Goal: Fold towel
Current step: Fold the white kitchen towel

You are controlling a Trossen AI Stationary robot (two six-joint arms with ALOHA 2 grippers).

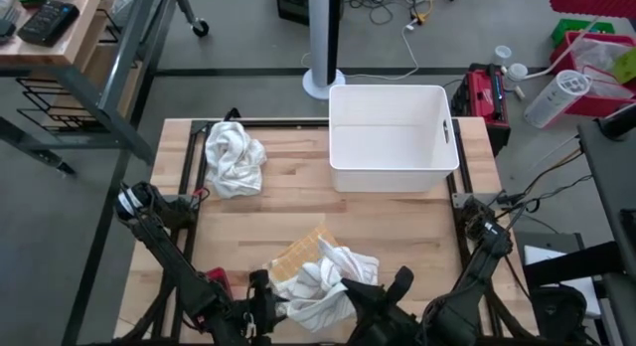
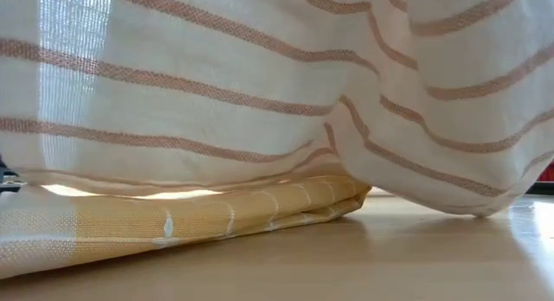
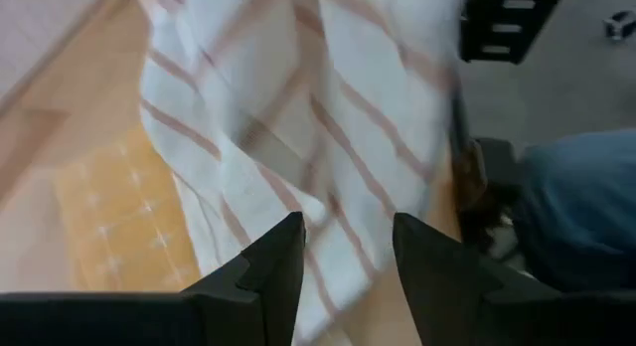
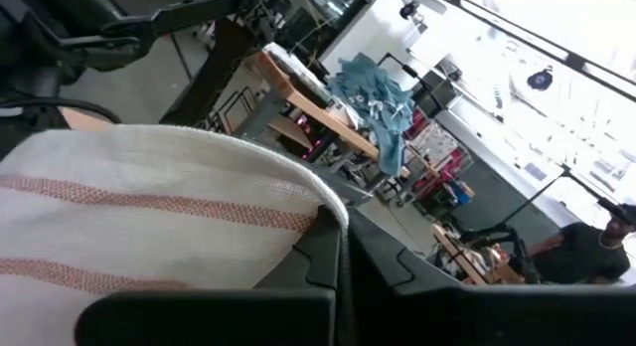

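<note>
Striped towel (image 2: 260,85) hangs bunched and unfolded over the table (image 1: 397,227): right gripper (image 4: 343,249) pinches its edge shut, left gripper (image 3: 348,261) gapes empty beside it; folding barely begun.

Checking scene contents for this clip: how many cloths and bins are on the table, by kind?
Striped white towel: 1
Yellow cloth: 1
Plain white crumpled cloth: 1
White bin: 1
Total: 4
</note>
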